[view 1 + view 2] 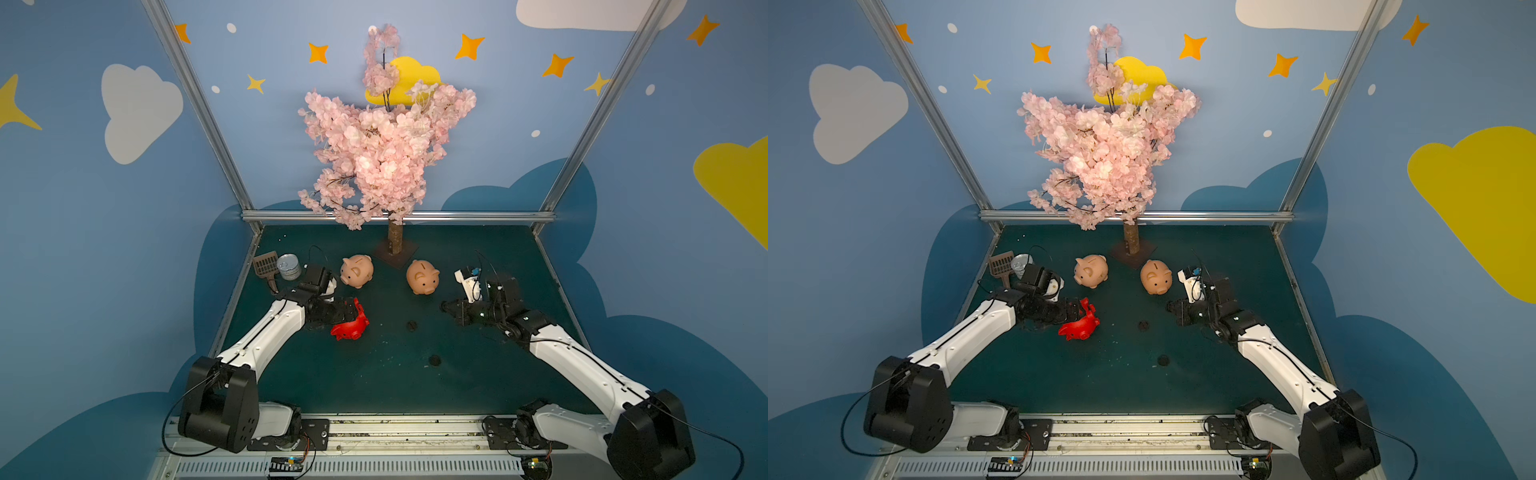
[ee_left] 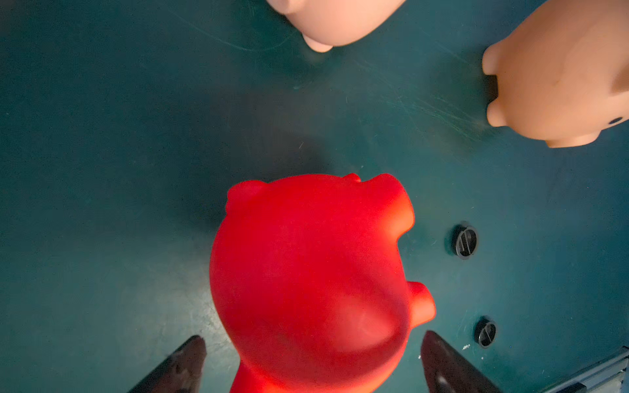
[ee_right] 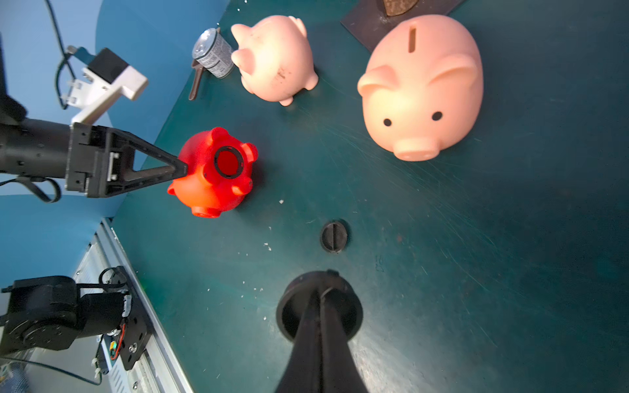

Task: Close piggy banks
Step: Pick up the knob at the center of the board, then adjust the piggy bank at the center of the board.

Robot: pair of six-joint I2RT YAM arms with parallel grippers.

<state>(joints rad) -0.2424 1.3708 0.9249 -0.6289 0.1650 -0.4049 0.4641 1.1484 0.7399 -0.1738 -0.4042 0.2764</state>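
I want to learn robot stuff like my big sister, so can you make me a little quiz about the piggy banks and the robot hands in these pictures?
1. True or false: the red piggy bank lies on its side with its round belly hole uncovered.
2. Which gripper is shut on a black plug? A. left B. right C. neither
3. How many loose plugs lie on the table?

Key
1. True.
2. B. The right gripper holds it. The left gripper stands open, with a finger on each side of the red piggy bank.
3. Two.
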